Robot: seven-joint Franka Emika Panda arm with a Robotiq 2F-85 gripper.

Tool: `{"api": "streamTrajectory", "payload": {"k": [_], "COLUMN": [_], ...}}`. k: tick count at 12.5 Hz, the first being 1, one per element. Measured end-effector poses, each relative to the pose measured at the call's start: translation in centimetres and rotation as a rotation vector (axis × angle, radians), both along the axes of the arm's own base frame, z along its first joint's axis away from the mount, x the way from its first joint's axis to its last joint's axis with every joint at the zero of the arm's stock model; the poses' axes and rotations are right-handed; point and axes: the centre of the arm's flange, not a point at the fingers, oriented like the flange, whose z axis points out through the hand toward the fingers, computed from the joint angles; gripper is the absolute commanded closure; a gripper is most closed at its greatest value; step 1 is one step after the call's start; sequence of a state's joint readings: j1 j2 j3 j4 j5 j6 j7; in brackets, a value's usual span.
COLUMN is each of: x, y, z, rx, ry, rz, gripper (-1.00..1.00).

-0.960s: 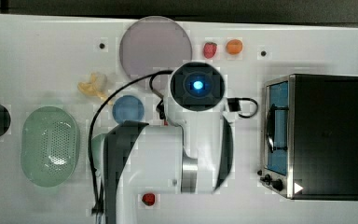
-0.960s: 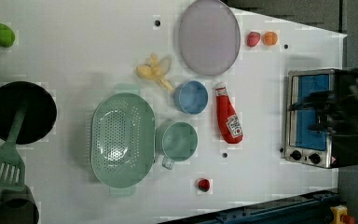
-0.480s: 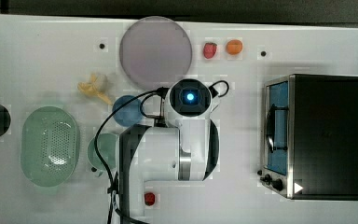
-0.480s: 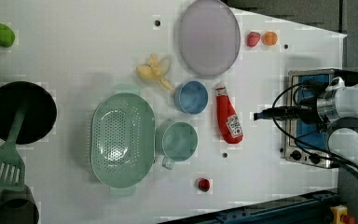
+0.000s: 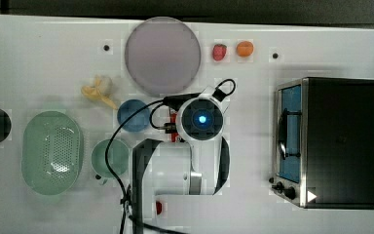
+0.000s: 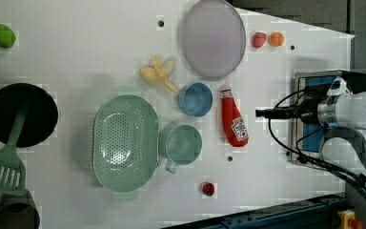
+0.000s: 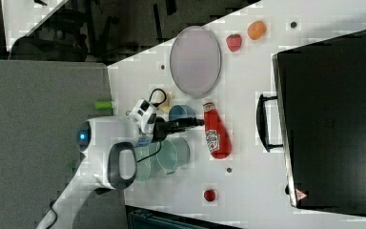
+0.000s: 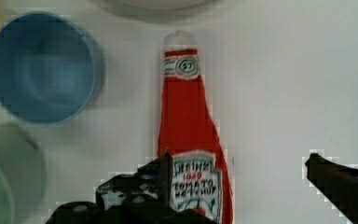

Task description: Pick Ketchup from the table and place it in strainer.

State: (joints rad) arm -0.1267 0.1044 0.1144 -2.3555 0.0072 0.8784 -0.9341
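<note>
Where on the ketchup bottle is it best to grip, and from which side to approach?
Likely from above, across the wide labelled body of the Ketchup, not the narrow neck. It lies flat on the table; the open gripper already straddles it in the wrist view.

Ketchup label reads "HEINZ", "TOMATO KETCHUP"; a small number between them is possibly "1869". Neck band bears "57". No other legible text.
</note>
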Motion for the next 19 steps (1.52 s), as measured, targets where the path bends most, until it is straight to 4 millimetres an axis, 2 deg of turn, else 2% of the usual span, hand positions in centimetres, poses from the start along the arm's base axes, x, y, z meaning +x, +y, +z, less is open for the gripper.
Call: {"api": "streamTrajectory", "payload": {"k": [4, 7, 8, 10, 11, 14, 16, 17, 19], "x": [-1.8, -3.9, -4.2, -4.4, -4.4, -3.6, -3.4, -3.2, -2.7], "y": [-0.6, 0.2, 0.3, 0.1, 0.1, 0.2, 0.0, -0.1, -0.1], "z": [-7.5, -12.5, -13.5, -15.1, -15.4, -13.9, -12.0, -10.4, -5.9], "rx": [0.015, 0.027, 0.030, 0.033, 0.035, 0.031, 0.025, 0.023, 0.010], "ry": [0.064, 0.113, 0.123, 0.113, 0.116, 0.083, 0.061, 0.060, 0.032], "rz": [-0.015, -0.005, -0.002, 0.001, 0.000, 0.007, 0.004, 0.004, 0.012], "gripper": [-1.00, -1.00, -0.92, -0.43, -0.26, -0.26, -0.26, -0.26, -0.26]}}
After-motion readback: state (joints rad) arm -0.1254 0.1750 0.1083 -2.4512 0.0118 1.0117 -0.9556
